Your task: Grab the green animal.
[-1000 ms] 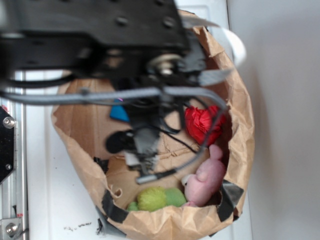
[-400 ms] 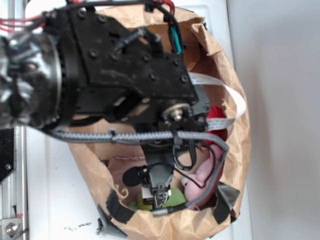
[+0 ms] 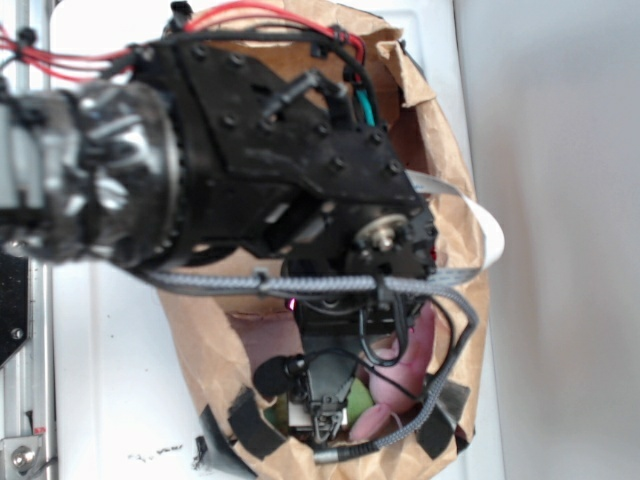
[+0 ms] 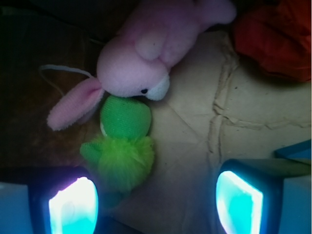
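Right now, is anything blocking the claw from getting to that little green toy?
Nothing visible lies between the open gripper and the green animal. The pink plush rabbit touches its far end, beyond the fingers.

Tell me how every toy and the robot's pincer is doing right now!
Green animal: lying loose on the bag floor, head against the pink bunny.
Pink bunny: lying on its side, untouched.
Red ball: resting apart in a corner.
Pincer: open, empty, above the green animal.
Paper bag: open, holding all the toys.

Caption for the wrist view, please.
Open gripper above the green animal, which touches the pink rabbit in the paper bag.
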